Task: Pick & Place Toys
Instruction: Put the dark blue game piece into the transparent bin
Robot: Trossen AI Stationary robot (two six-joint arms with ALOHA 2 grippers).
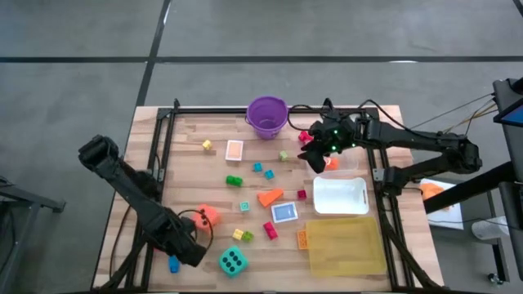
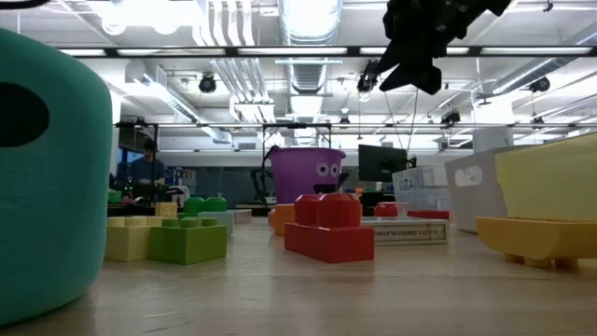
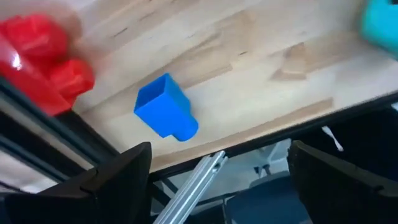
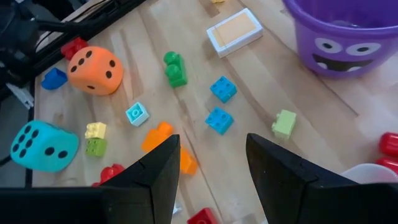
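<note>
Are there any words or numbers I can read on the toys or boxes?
Flat box behind the red brick: a line of dark print, too small to read.
Dice: black dots only, no numbers.
Bucket: a face, no words.
Cards: nothing readable.

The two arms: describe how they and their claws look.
Both arms are dark, jointed tubes. The right claw has small green lights glowing near its wrist, with black cables looping beside it. The left claw is plain black. In the wrist views, the fingers are broad, flat, matte black wedges.
</note>
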